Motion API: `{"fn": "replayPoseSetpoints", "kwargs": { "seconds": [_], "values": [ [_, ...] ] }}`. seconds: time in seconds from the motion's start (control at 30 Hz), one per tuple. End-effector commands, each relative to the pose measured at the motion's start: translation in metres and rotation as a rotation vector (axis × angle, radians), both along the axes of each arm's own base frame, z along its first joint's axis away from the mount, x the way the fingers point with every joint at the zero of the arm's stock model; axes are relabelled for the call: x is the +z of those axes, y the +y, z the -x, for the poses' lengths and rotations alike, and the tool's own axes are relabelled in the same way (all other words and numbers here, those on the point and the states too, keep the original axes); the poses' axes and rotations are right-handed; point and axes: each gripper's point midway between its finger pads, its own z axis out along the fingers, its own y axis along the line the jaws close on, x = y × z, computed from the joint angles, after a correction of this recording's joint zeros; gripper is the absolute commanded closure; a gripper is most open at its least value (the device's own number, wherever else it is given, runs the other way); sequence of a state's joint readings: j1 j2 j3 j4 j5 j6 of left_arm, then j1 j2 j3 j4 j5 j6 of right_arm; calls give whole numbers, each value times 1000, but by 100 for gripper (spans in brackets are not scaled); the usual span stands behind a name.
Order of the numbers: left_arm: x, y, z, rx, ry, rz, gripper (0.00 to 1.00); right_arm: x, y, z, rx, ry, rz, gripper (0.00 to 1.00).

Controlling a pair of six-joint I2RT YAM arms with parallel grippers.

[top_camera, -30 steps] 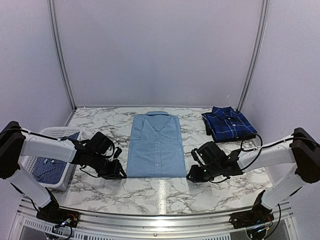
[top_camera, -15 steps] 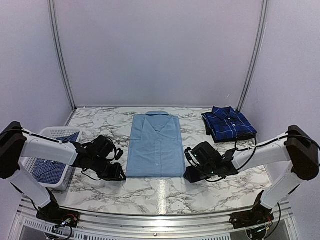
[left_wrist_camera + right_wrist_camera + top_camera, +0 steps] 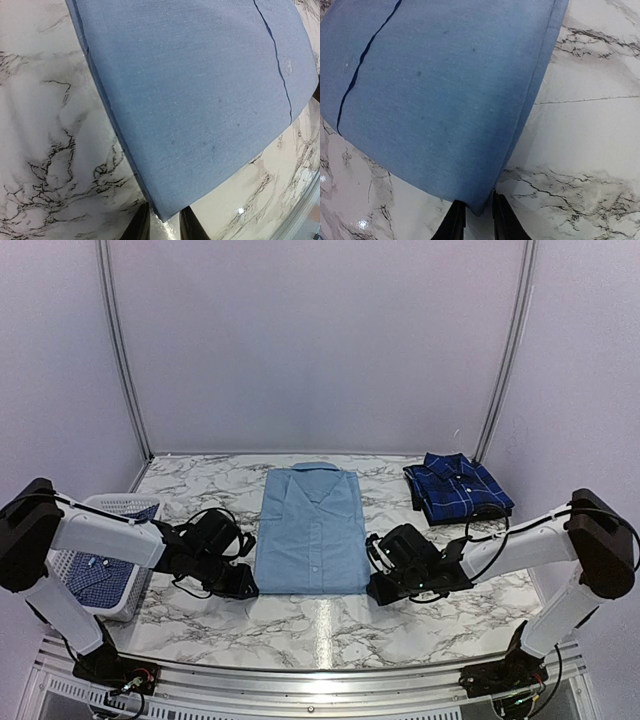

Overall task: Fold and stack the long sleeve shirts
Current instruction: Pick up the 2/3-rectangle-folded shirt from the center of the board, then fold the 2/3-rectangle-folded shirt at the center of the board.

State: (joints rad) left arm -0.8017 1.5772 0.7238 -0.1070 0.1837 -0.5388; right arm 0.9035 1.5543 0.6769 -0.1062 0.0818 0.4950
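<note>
now | left gripper (image 3: 165, 223): astride light blue shirt (image 3: 312, 530) corner, cannot tell if clamped | right gripper (image 3: 477, 220): likewise

Soft, even light falls from above and shadows are faint. In the top view a pale streak of glare lies on the tabletop (image 3: 322, 618) towards its near edge, and the frame posts bow slightly at the sides. Both wrist views are sharp on the shirt (image 3: 200, 100) weave, with small glints on the marble. The left fingers (image 3: 141, 226) and right fingers (image 3: 454, 223) are dark and soft-edged.
</note>
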Motion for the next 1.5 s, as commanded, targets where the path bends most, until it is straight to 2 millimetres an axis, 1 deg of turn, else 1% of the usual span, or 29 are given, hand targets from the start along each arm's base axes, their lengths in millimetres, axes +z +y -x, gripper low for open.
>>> {"fn": "replayPoseSetpoints", "kwargs": {
  "seconds": [0.0,0.13,0.3,0.43,0.6,0.67,0.73,0.8,0.87,0.9,0.93,0.97,1.0,1.03,1.07,1.1,1.13,1.17,1.2,1.23,1.27,1.3,1.37,1.4,1.43,1.47],
  "values": [
    [-6,0,-3,-18,-20,-47,80,-7,-4,1,11,6,60,81],
    [-6,-3,-4,-24,-21,-44,86,-5,-2,0,11,3,54,86],
    [3,-6,-3,-30,-35,-22,100,2,-1,3,15,2,43,100],
    [11,-7,6,-40,-31,11,100,8,-4,11,10,12,29,100],
    [25,-1,30,-52,-27,54,100,21,-4,31,10,37,-42,100],
    [35,0,39,-59,-33,72,100,31,-2,40,12,42,-71,100],
    [53,0,44,-62,-54,94,100,51,3,46,16,34,-116,100],
    [75,1,40,-39,-98,123,100,78,10,45,15,9,-174,100],
    [100,3,29,-13,-167,130,100,113,20,34,4,-49,-246,100],
    [111,2,21,2,-198,126,100,129,22,25,-12,-76,-267,100],
    [125,-1,8,18,-230,126,100,143,24,12,-30,-96,-282,100],
    [132,-2,-7,40,-244,123,100,161,29,-5,-51,-118,-308,100],
    [138,-4,-24,60,-252,123,100,169,32,-22,-65,-132,-316,100],
    [140,-6,-43,81,-252,115,100,176,35,-40,-71,-151,-332,100],
    [144,-8,-65,105,-256,117,100,181,40,-62,-79,-171,-339,100],
    [142,-10,-89,125,-256,114,100,182,43,-86,-91,-195,-330,100],
    [137,-11,-114,151,-255,101,100,182,44,-114,-114,-220,-320,100],
    [131,-9,-143,189,-256,94,100,176,44,-143,-141,-236,-308,100],
    [119,-10,-168,213,-239,99,100,169,43,-171,-152,-233,-322,100],
    [112,-11,-195,244,-224,113,100,156,42,-201,-174,-221,-332,100],
    [99,-11,-221,265,-200,120,100,122,40,-228,-199,-178,-317,100],
    [87,-13,-244,280,-180,133,100,113,39,-253,-214,-174,-333,100],
    [68,-12,-286,318,-175,144,100,88,39,-293,-231,-151,-352,100],
    [65,-14,-303,333,-176,161,100,81,39,-309,-235,-145,-364,100],
    [56,-17,-315,341,-166,176,100,72,39,-320,-243,-134,-368,100],
    [50,-20,-323,340,-160,186,100,68,39,-331,-251,-131,-371,100]
  ]
}}
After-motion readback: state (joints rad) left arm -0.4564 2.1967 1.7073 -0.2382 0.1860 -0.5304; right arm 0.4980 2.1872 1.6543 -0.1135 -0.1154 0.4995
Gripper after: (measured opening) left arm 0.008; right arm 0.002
